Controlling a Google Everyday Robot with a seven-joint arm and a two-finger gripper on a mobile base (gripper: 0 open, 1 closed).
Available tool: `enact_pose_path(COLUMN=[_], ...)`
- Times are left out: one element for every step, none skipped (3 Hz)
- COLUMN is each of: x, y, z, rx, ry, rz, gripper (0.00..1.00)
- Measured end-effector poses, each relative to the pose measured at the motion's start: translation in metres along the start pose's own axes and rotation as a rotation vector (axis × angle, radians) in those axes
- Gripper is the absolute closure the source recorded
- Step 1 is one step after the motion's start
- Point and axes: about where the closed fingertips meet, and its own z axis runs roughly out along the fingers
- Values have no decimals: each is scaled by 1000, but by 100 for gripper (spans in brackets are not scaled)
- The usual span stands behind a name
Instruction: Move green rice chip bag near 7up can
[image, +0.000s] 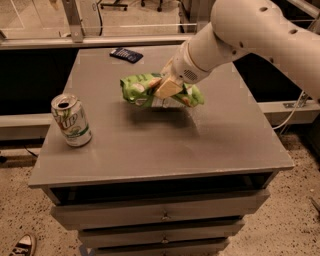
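7up can (71, 120): upright near the left edge of the table (225, 140). Dark opening in its silver top; I cannot see what is inside.
Dark packet (126, 54): flat at the far edge.
Green rice chip bag (136, 88): mid-table, right of the can and well apart from it, raised over its shadow.
My gripper (167, 87): above the table's middle, my 2 fingers clamped on the bag.
Drawers (160, 216): 3 knobbed fronts shut, contents hidden.
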Motion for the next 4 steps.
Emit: enact_pose_path(x=[-23, -38, -43, -44], y=[26, 46, 58, 66], z=[10, 22, 34, 45], rx=[-45, -84, -105, -119], ry=[-43, -72, -62, -54], rz=[-21, -32, -36, -29], gripper=[100, 100, 84, 60])
